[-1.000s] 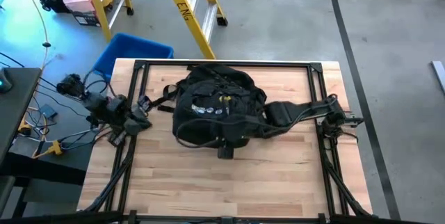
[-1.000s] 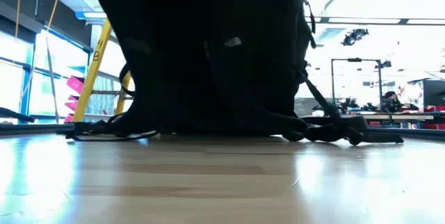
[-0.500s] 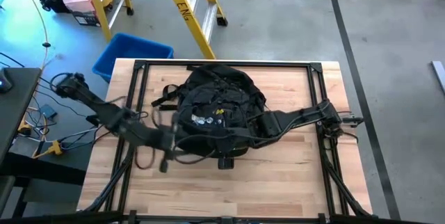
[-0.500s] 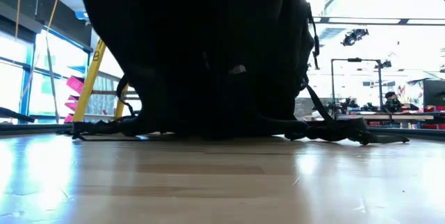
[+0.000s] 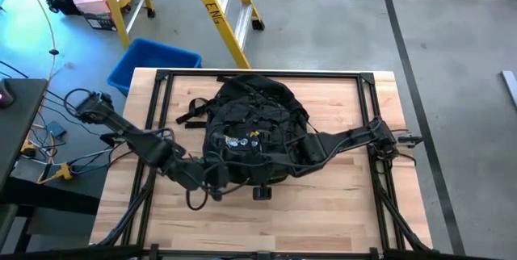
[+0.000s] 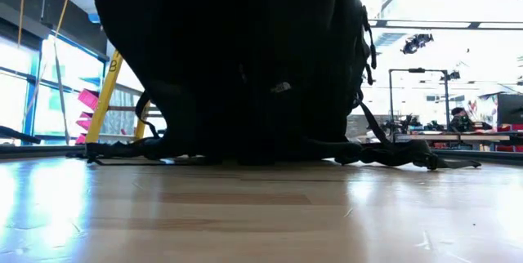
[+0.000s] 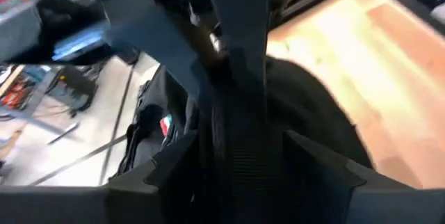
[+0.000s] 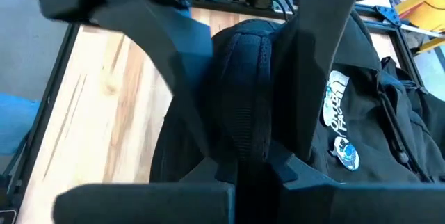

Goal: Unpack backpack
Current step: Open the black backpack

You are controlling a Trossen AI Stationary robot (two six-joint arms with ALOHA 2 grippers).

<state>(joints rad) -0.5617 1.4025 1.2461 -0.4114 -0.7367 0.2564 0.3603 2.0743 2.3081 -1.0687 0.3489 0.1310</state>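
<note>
While the right gripper [image 5: 300, 153] pinches the backpack [image 5: 250, 123], the left gripper [image 5: 212, 181] stands spread beside it.

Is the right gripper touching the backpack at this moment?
Touching. The right wrist view shows the right gripper shut on a padded fold of the backpack, the fabric pinched between its fingers.

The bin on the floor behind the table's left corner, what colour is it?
Blue. The bin shows best in the high view, beside the yellow ladder.
</note>
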